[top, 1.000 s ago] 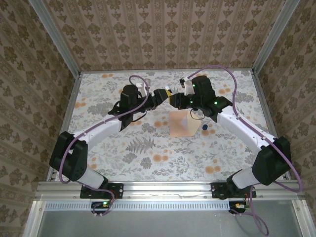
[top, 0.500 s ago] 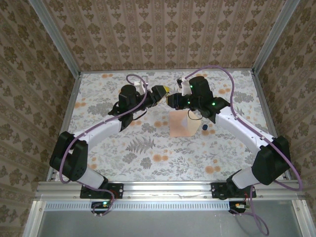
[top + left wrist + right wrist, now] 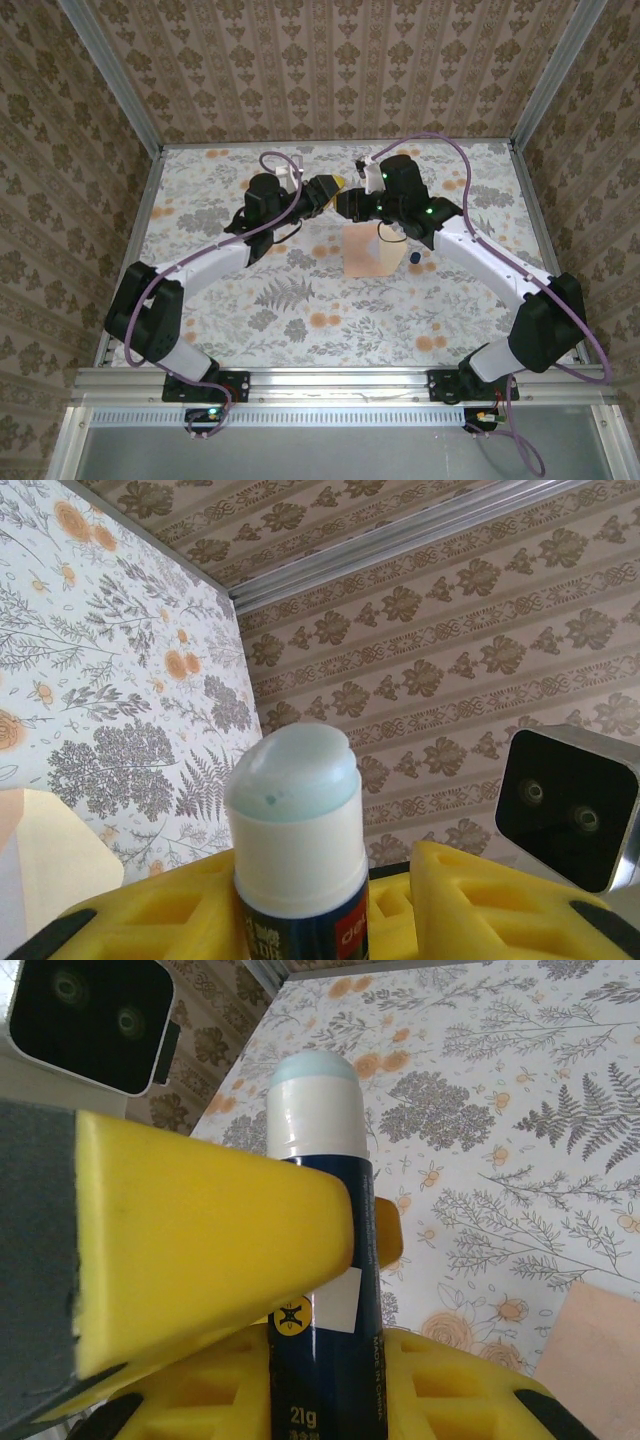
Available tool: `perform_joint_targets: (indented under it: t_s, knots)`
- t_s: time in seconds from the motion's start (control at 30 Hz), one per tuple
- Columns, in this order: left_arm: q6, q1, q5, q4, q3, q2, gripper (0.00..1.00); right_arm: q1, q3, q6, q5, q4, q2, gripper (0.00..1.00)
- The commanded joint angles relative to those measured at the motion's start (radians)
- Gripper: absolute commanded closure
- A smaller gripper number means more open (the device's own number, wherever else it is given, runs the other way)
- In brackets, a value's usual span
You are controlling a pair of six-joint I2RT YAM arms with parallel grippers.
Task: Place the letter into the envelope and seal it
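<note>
The right gripper (image 3: 322,1375) pinches the glue stick (image 3: 322,1250), the left gripper (image 3: 300,905) flanks it with its grip unclear, both just beyond the far end of the envelope (image 3: 360,262).

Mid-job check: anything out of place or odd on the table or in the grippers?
A small dark blue piece, likely the cap, lies loose on the table right of the envelope. The glue stick is uncapped, pale tip bare, held by the right gripper with the left gripper around it. Nothing looks spilled or torn.
</note>
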Motion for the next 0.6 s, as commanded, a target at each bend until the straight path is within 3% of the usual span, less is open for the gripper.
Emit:
perform_joint_targets:
  t_s: [0.0,0.2,0.57]
  knots:
    - [-0.013,-0.010,0.012,0.046,-0.004,0.009,0.58,0.011,0.014,0.000,0.032,0.041,-0.002,0.94]
    - [-0.025,-0.013,0.012,0.061,-0.010,0.012,0.75,0.015,0.011,-0.011,0.054,0.041,-0.013,0.94]
    - [-0.024,-0.006,0.017,0.061,-0.008,0.009,0.92,0.017,0.009,-0.023,0.070,0.025,-0.020,0.82]
